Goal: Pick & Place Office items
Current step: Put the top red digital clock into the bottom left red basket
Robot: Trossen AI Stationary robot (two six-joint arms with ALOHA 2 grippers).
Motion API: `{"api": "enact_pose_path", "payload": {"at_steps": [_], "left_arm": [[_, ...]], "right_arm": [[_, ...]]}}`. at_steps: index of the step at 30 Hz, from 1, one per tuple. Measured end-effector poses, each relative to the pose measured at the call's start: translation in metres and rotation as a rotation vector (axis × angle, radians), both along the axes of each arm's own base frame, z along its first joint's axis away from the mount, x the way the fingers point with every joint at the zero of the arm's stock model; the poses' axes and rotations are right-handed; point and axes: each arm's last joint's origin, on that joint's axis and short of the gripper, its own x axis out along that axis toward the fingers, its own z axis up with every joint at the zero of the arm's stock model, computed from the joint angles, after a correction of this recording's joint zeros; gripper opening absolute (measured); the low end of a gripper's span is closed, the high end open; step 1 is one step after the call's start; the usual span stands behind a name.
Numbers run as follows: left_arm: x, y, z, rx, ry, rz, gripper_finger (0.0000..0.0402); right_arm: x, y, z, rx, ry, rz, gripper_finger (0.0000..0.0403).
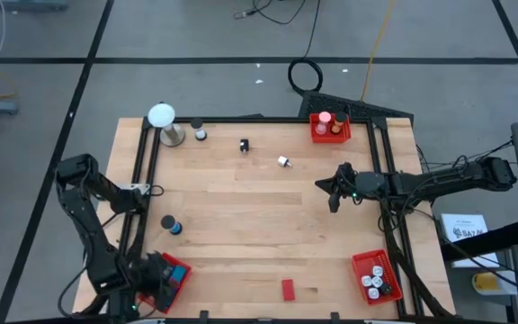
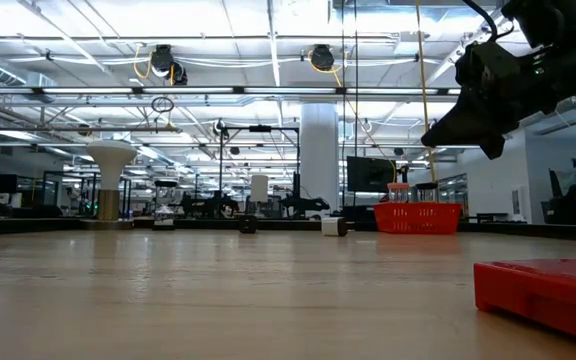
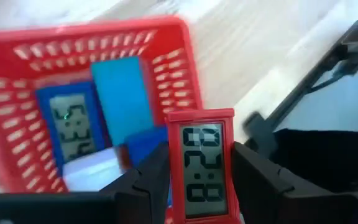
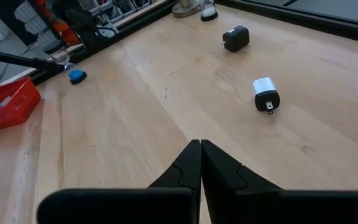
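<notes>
The left gripper (image 3: pixel 197 186) is reaching down over a red basket (image 1: pixel 176 277) at the lower left of the overhead frame, its fingers clamping a small red digital clock (image 3: pixel 201 165) showing dark digits. Inside the basket a blue clock (image 3: pixel 67 127) is lying beside a teal block (image 3: pixel 124 96). The right gripper (image 1: pixel 334 192) is hanging above the table's right centre, its fingers pressed together and holding nothing. A white plug (image 4: pixel 266 95) is lying near a black plug (image 4: pixel 235 38).

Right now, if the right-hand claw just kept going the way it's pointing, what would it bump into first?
Probably bare table. The shut right gripper aims across open wood; the white plug sits off to the side, likely missed, though depth is uncertain.
</notes>
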Motion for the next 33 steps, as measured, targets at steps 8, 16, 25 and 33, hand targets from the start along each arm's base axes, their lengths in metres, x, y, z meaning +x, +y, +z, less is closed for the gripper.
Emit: {"api": "enact_pose_path", "payload": {"at_steps": [8,16,25,33], "left_arm": [[0.008,0.005,0.000,0.001,0.009,0.023,0.0145],[-0.001,0.004,-0.006,0.017,0.079,0.086,0.0145],[0.000,-0.007,-0.025,0.001,0.178,0.107,0.0145],[-0.002,-0.006,-0.025,0.006,0.218,0.115,0.0145]], "right_arm": [[0.000,0.000,0.000,-0.004,-0.004,0.006,0.0000],[0.000,0.000,0.001,-0.006,-0.003,0.008,0.0000],[0.000,0.000,0.000,-0.005,-0.003,0.009,0.0000],[0.000,0.000,0.000,-0.005,-0.003,0.009,0.0000]]}}
